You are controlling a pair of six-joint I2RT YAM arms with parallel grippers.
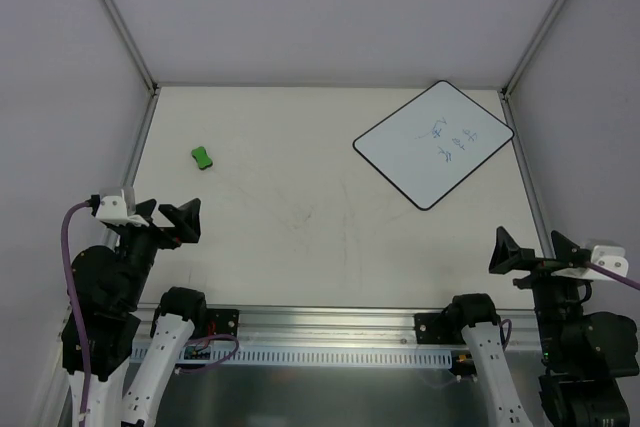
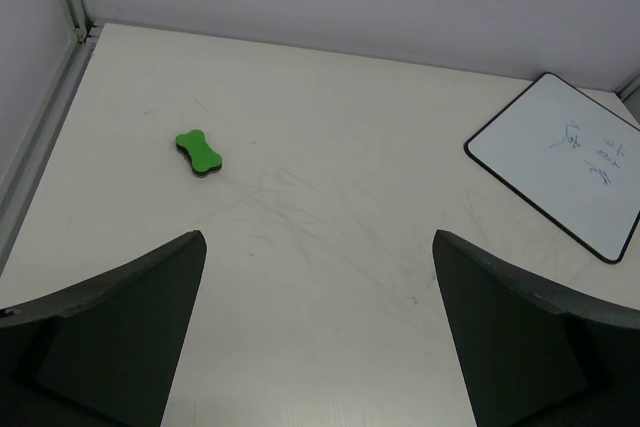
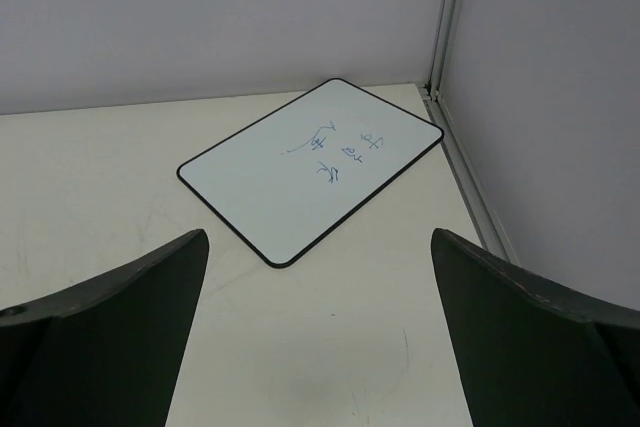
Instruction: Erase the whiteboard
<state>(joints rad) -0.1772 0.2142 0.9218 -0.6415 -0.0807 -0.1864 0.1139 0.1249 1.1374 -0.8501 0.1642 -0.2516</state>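
Observation:
The whiteboard [image 1: 433, 144] lies flat and turned at an angle at the far right of the table, with small blue scribbles on it. It also shows in the left wrist view [image 2: 563, 162] and the right wrist view [image 3: 310, 164]. A small green bone-shaped block [image 1: 202, 158] lies on the table at the far left, also in the left wrist view [image 2: 198, 152]. My left gripper [image 1: 167, 219] is open and empty near the front left edge. My right gripper [image 1: 530, 252] is open and empty near the front right edge, well short of the whiteboard.
Pale walls with metal corner posts close in the table on the left, back and right. A metal rail [image 1: 330, 332] runs along the near edge between the arm bases. The tabletop [image 1: 300, 207] bears faint scuff marks.

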